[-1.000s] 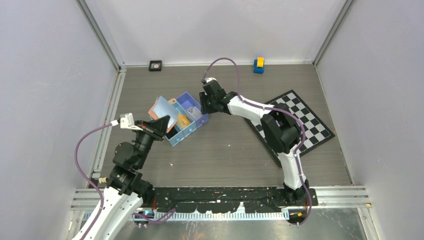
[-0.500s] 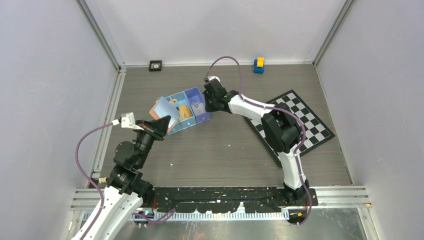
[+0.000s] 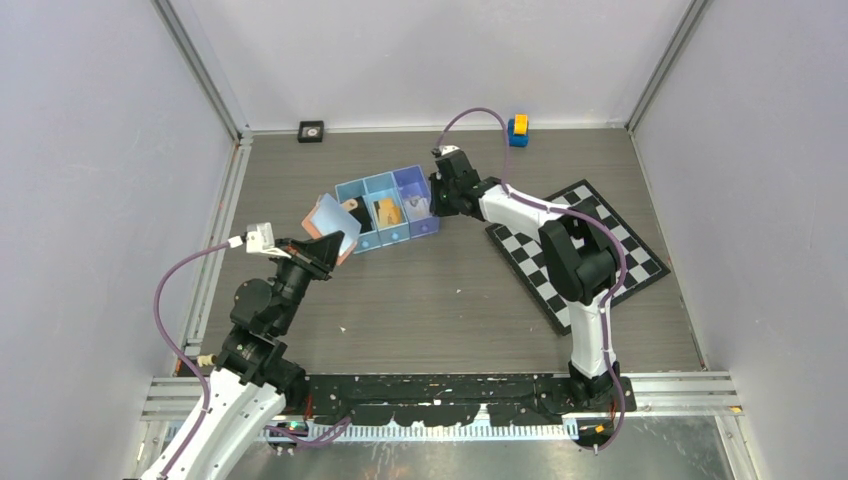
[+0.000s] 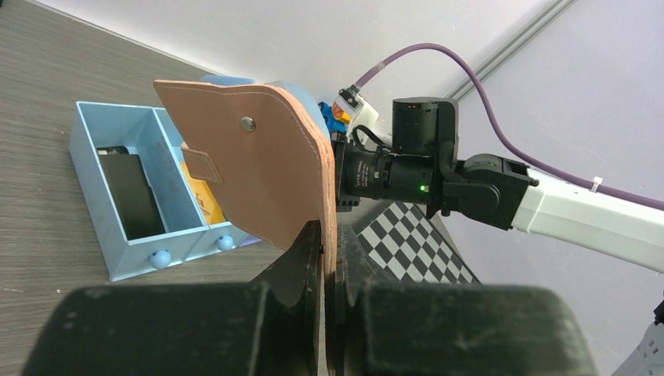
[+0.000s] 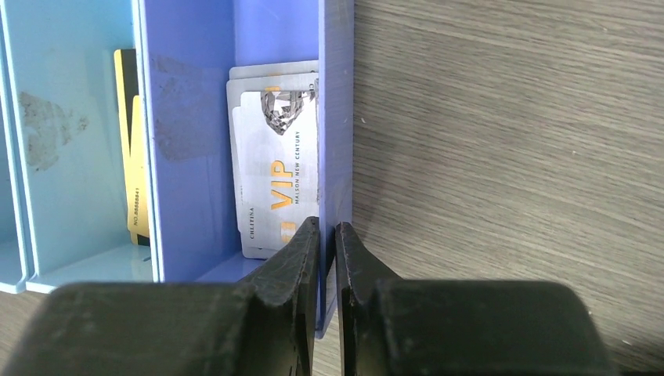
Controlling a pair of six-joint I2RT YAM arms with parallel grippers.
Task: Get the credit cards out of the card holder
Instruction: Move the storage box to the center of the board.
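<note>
My left gripper is shut on the lower edge of the tan card holder and holds it upright off the table; in the left wrist view the card holder shows its snap stud above the left gripper. A pale blue face of it turns upward. Credit cards lie in the blue tray: a dark card, an orange card and pale VIP cards. My right gripper is shut on the tray's purple end wall; from above the right gripper meets the tray's right end.
A checkered board lies to the right, under the right arm. A small blue and yellow block and a small black square object sit by the back wall. Grey walls with metal rails enclose the table.
My right gripper has closed on the tray's end wall and pulled the tray right and toward the back, turning it. The left gripper with the card holder has hardly moved.
</note>
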